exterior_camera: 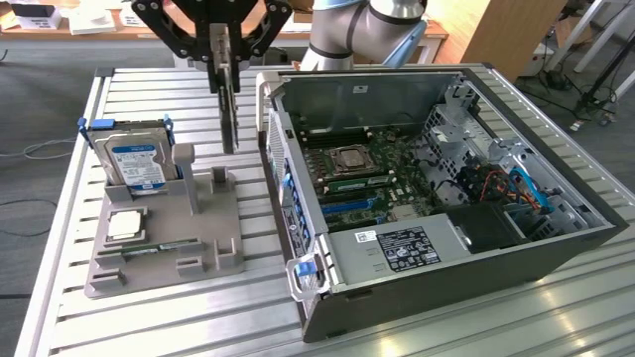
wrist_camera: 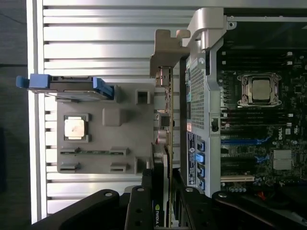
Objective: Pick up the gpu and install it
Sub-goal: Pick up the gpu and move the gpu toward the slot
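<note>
the robot arm (exterior_camera: 369, 28) is standing behind the table (exterior_camera: 149, 312), at the top of the exterior view. it is bending over so the gripper (exterior_camera: 226, 53) is pointing straight down. the claw is clamped on the gpu (exterior_camera: 229, 111), with one finger on each flat side of the card. in the wrist view the black fingers (wrist_camera: 139, 211) are squeezing the gpu (wrist_camera: 165, 120) near the end with the green logo.

the gpu is hanging up and down, thin edge toward the exterior camera. it is hovering over the grey holder (exterior_camera: 198, 223), between the hard drive (exterior_camera: 137, 160) and the computer case (exterior_camera: 555, 245). its low end is looking lifted clear of the holder, though that is hard to be sure of from here.

the hard drive is standing in the holder on the exterior view's left, well apart from the card. the case wall (wrist_camera: 199, 96) is sitting just beside the card on the other side, so the room there is tight. the metal bracket end of the card is sitting right by the case's corner.

the case is lying open on top, showing the green board (exterior_camera: 367, 178) inside. bare ribbed table is showing around the holder.
</note>
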`<state>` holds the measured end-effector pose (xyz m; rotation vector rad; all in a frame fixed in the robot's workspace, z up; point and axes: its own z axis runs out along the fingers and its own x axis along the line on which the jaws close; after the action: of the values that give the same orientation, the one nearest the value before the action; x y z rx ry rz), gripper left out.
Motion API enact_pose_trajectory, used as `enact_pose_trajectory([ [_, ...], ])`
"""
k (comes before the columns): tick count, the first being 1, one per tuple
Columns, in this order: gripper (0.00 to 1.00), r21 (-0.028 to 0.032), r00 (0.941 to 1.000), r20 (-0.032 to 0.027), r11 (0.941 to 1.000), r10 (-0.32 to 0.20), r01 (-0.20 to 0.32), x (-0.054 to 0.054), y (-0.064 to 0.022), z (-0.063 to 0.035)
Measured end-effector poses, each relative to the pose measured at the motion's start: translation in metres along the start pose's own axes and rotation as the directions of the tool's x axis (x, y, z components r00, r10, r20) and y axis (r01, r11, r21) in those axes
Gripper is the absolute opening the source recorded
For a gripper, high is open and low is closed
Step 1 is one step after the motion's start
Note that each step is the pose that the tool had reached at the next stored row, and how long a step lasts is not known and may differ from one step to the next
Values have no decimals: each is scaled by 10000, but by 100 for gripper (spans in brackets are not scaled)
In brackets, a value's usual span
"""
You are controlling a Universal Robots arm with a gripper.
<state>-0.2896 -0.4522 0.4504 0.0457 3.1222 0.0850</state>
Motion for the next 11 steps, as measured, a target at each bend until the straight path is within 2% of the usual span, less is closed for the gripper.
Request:
enact_pose_trajectory([
  [11,27,-45,10000,-40,10000,3,-3,-475,14,9],
])
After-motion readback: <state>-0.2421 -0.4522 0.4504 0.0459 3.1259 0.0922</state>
